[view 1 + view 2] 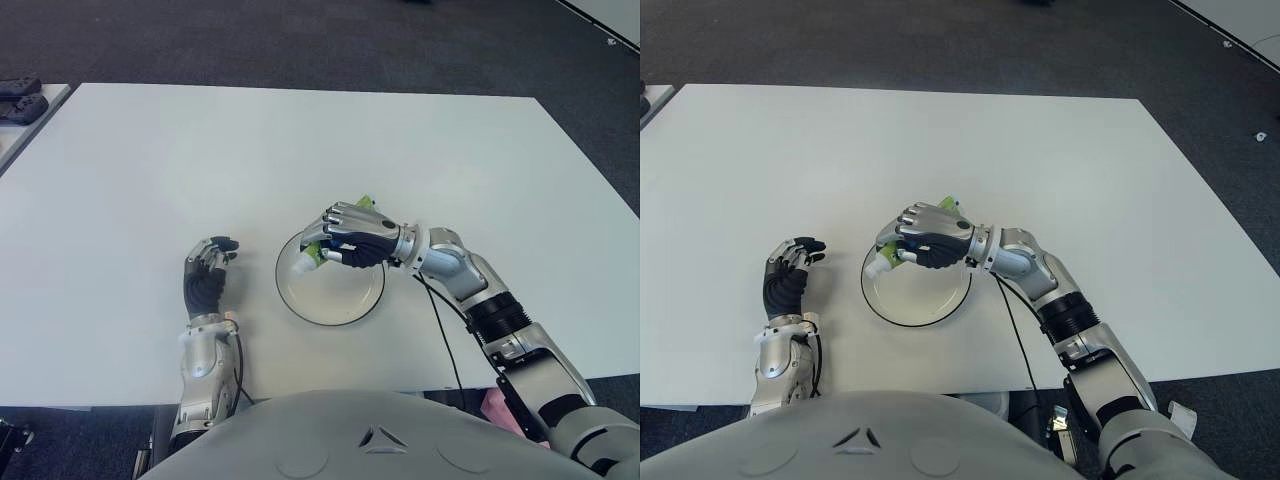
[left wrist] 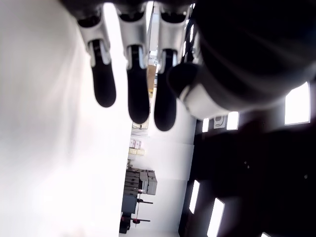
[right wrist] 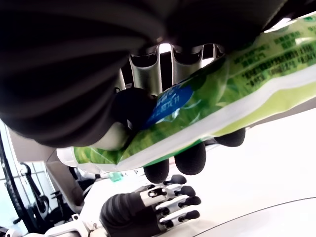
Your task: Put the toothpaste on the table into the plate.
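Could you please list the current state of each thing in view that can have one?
toothpaste tube: gripped in the right hand, above the plate, cap end pointing to the robot's left.
right hand: shut on the tube.
left hand: open, holding nothing, left of the plate.
plate: nothing lying in it.

The right hand (image 1: 352, 238) covered most of the green toothpaste tube (image 1: 312, 256); dark objects (image 1: 20, 100) were cut off beyond the tabletop's far left corner.
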Available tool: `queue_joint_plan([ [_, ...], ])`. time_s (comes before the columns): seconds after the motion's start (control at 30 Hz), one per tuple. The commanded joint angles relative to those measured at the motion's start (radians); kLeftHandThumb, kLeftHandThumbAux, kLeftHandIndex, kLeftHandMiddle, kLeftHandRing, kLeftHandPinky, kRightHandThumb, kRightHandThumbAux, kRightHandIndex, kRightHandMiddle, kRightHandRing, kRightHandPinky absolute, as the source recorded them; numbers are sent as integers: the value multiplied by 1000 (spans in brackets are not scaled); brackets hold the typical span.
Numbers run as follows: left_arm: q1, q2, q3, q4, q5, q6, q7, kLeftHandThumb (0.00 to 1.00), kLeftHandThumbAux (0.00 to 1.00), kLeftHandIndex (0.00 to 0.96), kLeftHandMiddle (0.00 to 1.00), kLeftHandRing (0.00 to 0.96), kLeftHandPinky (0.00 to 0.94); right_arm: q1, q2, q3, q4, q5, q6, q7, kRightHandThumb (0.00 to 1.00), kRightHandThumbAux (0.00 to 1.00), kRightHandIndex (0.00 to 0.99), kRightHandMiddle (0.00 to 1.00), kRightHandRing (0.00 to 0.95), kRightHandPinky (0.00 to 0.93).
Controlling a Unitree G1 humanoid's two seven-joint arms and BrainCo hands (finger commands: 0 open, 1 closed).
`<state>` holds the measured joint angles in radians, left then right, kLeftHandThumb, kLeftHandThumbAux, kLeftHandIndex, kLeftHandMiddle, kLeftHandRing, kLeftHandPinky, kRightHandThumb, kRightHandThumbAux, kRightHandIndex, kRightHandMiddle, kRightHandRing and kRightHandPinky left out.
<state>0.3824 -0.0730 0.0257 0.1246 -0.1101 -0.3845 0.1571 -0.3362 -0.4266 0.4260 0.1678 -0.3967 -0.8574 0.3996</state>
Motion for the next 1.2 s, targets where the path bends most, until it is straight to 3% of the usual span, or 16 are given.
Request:
queue_joint_plan([
  [0.03, 2, -39, 5, 48, -4, 37, 3, 711, 724, 423, 454, 406, 394, 20, -13, -2, -27, 2, 36, 21, 241, 496, 126, 203, 273, 331],
  [0.13, 2, -39, 6, 47, -5, 40, 4, 711, 724, 423, 452, 411, 409, 30, -17, -11, -42, 8, 43, 21, 109, 459, 32, 57, 94, 151],
  [0.33, 1, -37, 7, 47, -14, 39, -6, 711, 723, 423, 459, 432, 435, 33, -29, -20, -54, 26, 23, 21, 70, 427, 3, 5, 9, 17],
  [0.73, 1, -32, 8, 49, -15, 28, -10, 712, 723, 421, 456, 435, 433, 29, -37, -12, -45, 71, 1, 41, 80, 372, 0, 0, 0, 0],
  [1.2, 2, -35, 14, 42, -3, 45, 11, 715, 723, 422, 449, 422, 419, 43, -39, -16, -65, 99, 30, 61, 65, 394, 0, 0, 0, 0],
])
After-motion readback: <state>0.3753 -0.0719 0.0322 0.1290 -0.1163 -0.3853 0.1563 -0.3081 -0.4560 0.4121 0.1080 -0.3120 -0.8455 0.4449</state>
